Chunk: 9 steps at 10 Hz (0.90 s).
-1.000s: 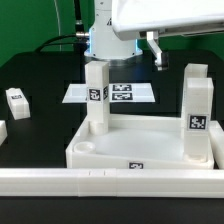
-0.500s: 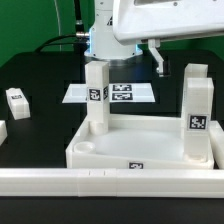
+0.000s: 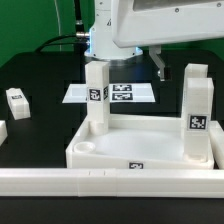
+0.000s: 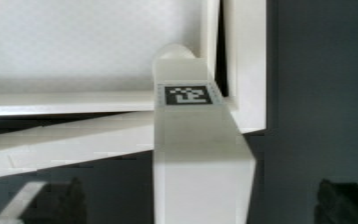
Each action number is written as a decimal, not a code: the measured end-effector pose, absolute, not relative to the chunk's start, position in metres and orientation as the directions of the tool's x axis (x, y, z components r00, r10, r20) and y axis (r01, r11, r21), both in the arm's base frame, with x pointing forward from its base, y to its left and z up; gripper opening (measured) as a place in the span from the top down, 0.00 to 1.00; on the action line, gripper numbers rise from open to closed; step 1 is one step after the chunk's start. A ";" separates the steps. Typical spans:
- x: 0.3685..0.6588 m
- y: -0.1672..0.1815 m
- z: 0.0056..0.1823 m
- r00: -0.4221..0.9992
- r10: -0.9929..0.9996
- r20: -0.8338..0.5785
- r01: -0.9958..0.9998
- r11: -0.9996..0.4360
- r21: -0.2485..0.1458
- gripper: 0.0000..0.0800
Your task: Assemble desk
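Note:
The white tray-like tabletop (image 3: pixel 150 140) lies in the middle, with a tag on its near edge. One tagged white leg (image 3: pixel 96 95) stands upright at its far left corner, and another (image 3: pixel 196 118) at its right side. My gripper (image 3: pixel 156 58) hangs above the far side of the tabletop, partly hidden by the arm's white body. In the wrist view a tagged leg (image 4: pixel 197 150) runs between my two dark fingers (image 4: pixel 30 202), with gaps on both sides. The gripper (image 4: pixel 190 206) is open and holds nothing. The tabletop's rim (image 4: pixel 238 60) shows behind the leg.
The marker board (image 3: pixel 122 93) lies flat behind the tabletop. A small white block with dark marks (image 3: pixel 17 100) sits at the exterior view's left. A long white bar (image 3: pixel 110 182) runs along the front. The table top is black.
The arm's white body has come lower. The legs and tabletop have not moved.

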State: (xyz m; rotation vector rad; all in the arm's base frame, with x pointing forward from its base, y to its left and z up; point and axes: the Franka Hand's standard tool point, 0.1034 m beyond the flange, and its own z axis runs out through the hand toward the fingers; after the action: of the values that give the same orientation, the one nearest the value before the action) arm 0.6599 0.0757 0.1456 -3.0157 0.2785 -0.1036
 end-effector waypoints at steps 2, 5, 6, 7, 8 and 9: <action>0.665 0.077 0.138 0.980 -0.190 0.057 -0.183 -0.977 -0.113 0.19; 0.665 0.078 0.126 0.979 -0.199 0.053 -0.193 -0.975 -0.106 0.19; 0.663 0.077 0.123 0.978 -0.200 0.051 -0.194 -0.975 -0.104 0.19; 0.662 0.077 0.121 0.978 -0.201 0.052 -0.195 -0.975 -0.103 0.22; 0.662 0.076 0.121 0.978 -0.202 0.052 -0.196 -0.975 -0.103 0.40; 0.662 0.076 0.121 0.978 -0.203 0.052 -0.197 -0.975 -0.103 0.40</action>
State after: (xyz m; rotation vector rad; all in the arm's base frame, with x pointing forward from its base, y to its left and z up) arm 0.6618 0.0757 0.1210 -3.0275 0.3061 -0.0947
